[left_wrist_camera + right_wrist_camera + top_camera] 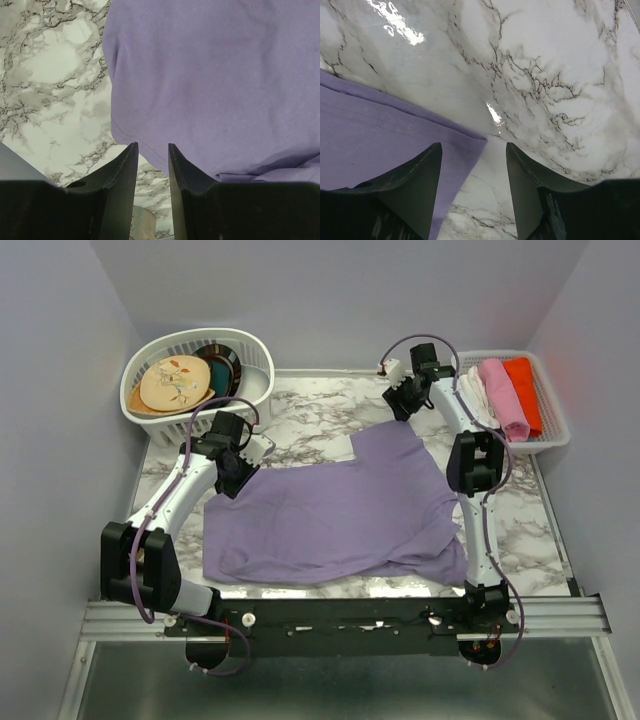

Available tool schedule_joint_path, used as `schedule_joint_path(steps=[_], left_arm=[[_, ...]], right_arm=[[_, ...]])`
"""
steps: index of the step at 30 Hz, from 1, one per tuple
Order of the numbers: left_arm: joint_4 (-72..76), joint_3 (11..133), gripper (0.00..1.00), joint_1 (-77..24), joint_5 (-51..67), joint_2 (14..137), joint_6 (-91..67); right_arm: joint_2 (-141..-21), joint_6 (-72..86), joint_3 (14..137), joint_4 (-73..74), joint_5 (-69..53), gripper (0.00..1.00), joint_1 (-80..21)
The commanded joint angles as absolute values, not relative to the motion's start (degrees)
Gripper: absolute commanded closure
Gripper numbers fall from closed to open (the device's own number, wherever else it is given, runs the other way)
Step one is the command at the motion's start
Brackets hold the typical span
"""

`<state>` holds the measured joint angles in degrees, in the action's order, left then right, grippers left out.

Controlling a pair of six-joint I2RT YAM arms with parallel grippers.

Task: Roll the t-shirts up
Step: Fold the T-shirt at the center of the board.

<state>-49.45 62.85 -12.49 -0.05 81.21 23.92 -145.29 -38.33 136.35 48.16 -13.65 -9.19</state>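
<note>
Right now the t-shirt [340, 510] lies spread open across the middle of the marble table [310, 405], mostly flat, with some loose folds bunched at its near right corner. I take that as a cloth laid out for rolling but not yet rolled. I have my left gripper [238, 468] raised over the shirt's far left corner. In my left wrist view its jaws stand only narrowly apart with nothing between them, and the curved hem sits just ahead of the fingertips [126, 165]. I judge I have placed it there so a move down and forward would put the hem in the gap. My right gripper [403, 398] hangs at the shirt's far right corner. Its jaws are spread wide and empty, and the right wrist view shows the pointed cloth corner lying between the two fingers, on bare marble. I hold both hands at the far edge because a roll needs both ends of one edge lifted together, or the cloth will skew as it turns. The wide right opening gives me room to come down around the thin corner. The narrow left one risks sliding over the hem and missing it. At the far left a white basket [255, 350] holds patterned plates [178, 382], and at the far right a second basket [552, 410] holds rolled cloths [505, 395], likely where a finished roll belongs.
</note>
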Motion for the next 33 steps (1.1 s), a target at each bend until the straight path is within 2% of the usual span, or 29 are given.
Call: schedule_joint_path(steps=[1,9,16,21,22,23,24,28,33], left_arm=[[-49.83,62.49,0.61,-12.13,-0.88,81.65,23.73],[-49.57,61.35,0.61,-11.60,-0.18,81.12,23.47],[-48.96,61.79,0.61,-11.51,-0.09,82.44,23.20],[-47.99,62.05,0.60,-10.29,-0.26,82.97,23.03],[-47.73,62.22,0.59,-9.59,-0.35,83.32,22.77],[-47.46,62.92,0.57,-8.80,-0.26,83.58,22.50],[-47.20,63.36,0.55,-7.14,-0.18,83.93,22.33],[-46.15,64.60,0.51,-3.70,-0.09,85.34,20.49],[-43.69,63.90,0.49,-2.11,2.11,86.66,19.69]], right_arm=[[-147.74,-41.31,138.33,51.58,-10.20,0.38,-9.67],[-150.55,-42.54,140.79,53.87,-9.23,0.41,-9.76],[-151.78,-45.17,142.03,57.21,-9.58,0.51,-10.81],[-152.84,-46.32,144.49,59.50,-10.63,0.76,-10.99],[-152.84,-46.32,144.23,59.15,-10.55,0.82,-10.99],[-152.06,-45.62,143.71,58.37,-10.29,0.95,-10.90],[-151.35,-45.18,141.44,57.23,-9.59,0.98,-10.99],[-145.03,-42.81,133.53,45.30,-7.73,0.99,-10.55],[-138.35,-38.32,129.82,38.33,-8.70,1.00,-10.02]])
